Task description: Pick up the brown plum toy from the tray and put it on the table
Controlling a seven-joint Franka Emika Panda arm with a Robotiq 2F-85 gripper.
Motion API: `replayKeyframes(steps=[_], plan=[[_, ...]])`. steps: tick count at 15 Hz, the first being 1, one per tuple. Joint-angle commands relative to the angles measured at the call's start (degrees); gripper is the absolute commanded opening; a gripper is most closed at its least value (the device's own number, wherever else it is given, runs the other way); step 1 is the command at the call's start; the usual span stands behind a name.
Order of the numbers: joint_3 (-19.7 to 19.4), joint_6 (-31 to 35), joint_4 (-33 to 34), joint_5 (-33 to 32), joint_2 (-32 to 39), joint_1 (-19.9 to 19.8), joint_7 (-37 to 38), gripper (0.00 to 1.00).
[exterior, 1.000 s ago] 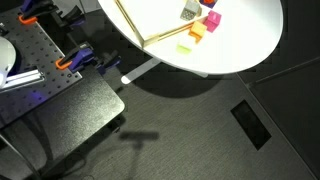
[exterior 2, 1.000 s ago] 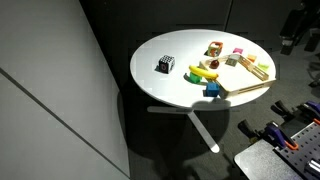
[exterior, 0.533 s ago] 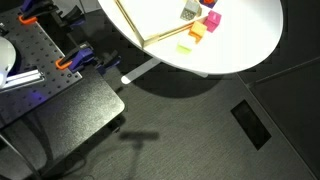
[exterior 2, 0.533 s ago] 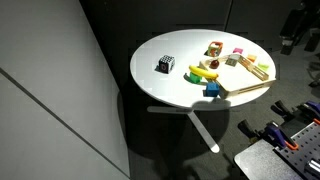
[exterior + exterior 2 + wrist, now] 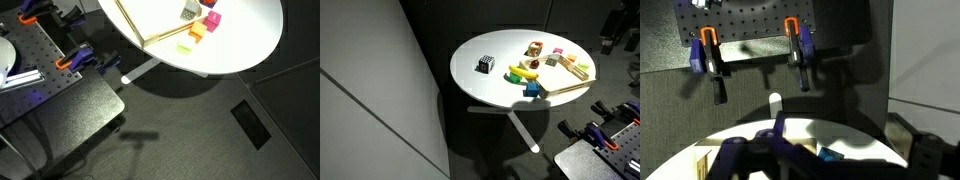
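The round white table (image 5: 490, 85) carries several small toys. The pale tray shows by its tan-yellow rim in both exterior views (image 5: 132, 22) (image 5: 568, 88), at the table's edge nearest the robot. A small brownish toy (image 5: 534, 64) lies at the far side, too small to tell whether it is the plum. My gripper (image 5: 828, 168) is high above the table, with dark fingers wide apart at the bottom of the wrist view and nothing between them. The arm (image 5: 618, 25) is at the top right edge.
A black-and-white cube (image 5: 486, 65), a yellow toy (image 5: 525, 72) and a blue toy (image 5: 532, 90) lie on the table. Yellow (image 5: 185, 46), orange (image 5: 196, 32) and pink (image 5: 212, 20) blocks lie beside the tray rim. A grey perforated plate (image 5: 30, 55) with orange clamps (image 5: 65, 62) stands nearby.
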Motion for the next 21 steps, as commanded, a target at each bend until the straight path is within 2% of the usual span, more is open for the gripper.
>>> replayKeyframes(steps=[1, 7, 9, 17, 21], plan=[[0.54, -0.15, 0.08, 0.27, 0.00, -0.62, -0.30, 1.00], [0.54, -0.15, 0.08, 0.27, 0.00, -0.62, -0.30, 1.00], [1.61, 2.13, 0.85, -0.01, 1.46, -0.51, 0.58, 1.00], [6.15, 16.29, 3.93, -0.99, 10.99, 0.13, 3.81, 1.00], [6.59, 22.91, 5.83, -3.13, 15.89, -0.38, 4.43, 1.00]])
